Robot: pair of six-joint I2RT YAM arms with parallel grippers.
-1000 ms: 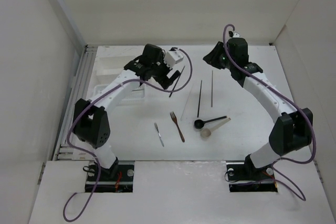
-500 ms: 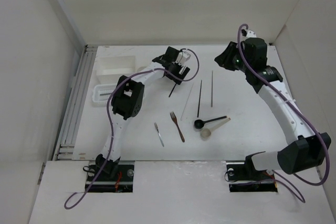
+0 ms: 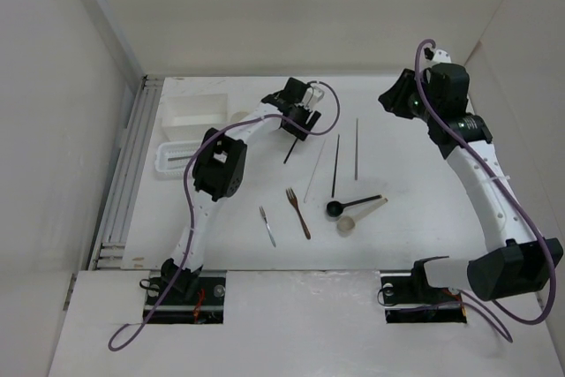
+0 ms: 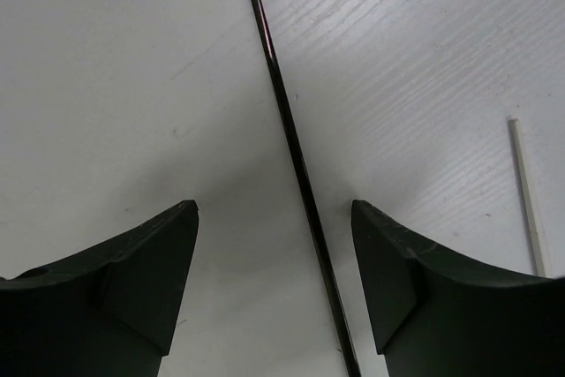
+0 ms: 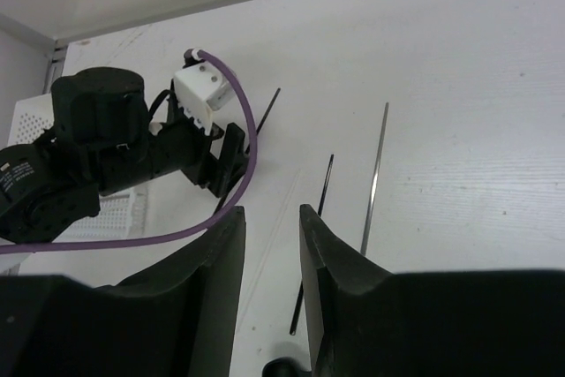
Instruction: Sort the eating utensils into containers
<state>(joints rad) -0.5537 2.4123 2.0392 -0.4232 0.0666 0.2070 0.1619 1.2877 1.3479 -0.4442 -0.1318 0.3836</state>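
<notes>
Left gripper [image 4: 274, 214] hangs low over the worktop [image 3: 415, 227] toward its far edge, jaws apart astride a dark chopstick [image 4: 287, 121] without touching it. A pale chopstick [image 4: 527, 192] lies near it on one side. Right gripper [image 5: 272, 218] is raised near the far right corner, its jaws a narrow gap apart with nothing between them. Mid-worktop lie a black chopstick [image 3: 336, 165], a metallic chopstick [image 3: 356, 149], a brown fork [image 3: 298, 212], a grey fork [image 3: 267, 225], a black spoon [image 3: 335, 209] and a beige spoon [image 3: 345, 224]. By the left edge sit a rectangular box [image 3: 190, 116] and a slotted tray [image 3: 161, 158].
</notes>
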